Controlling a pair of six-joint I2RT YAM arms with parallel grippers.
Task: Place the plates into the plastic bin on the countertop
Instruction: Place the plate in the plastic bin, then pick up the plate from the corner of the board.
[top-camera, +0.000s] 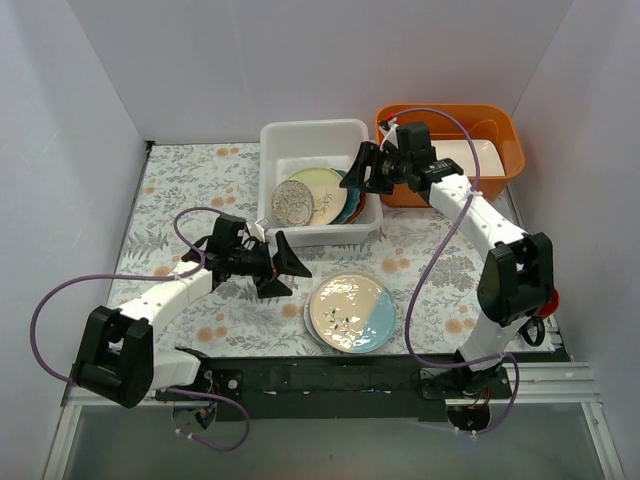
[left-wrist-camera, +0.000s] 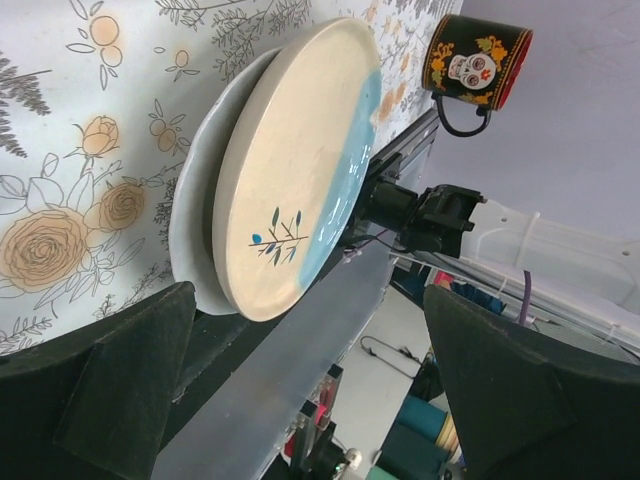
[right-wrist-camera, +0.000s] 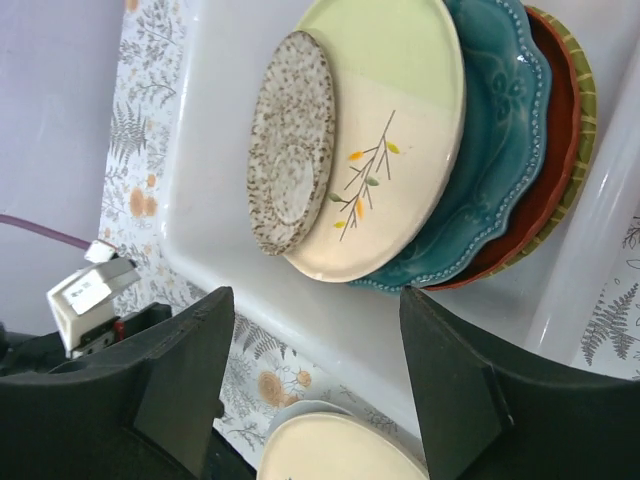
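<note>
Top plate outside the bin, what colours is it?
That plate is cream and light blue; left wrist view.

Bright, even light; soft shadows

Mostly hidden: grey plate (left-wrist-camera: 192, 215) under cream-blue plate (left-wrist-camera: 290, 170).

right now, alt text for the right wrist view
In the white plastic bin, a speckled plate tops a cream-and-green plate, a teal plate, a red-brown plate and a yellow woven plate. The open right jaws, empty, frame the bottom.
</note>
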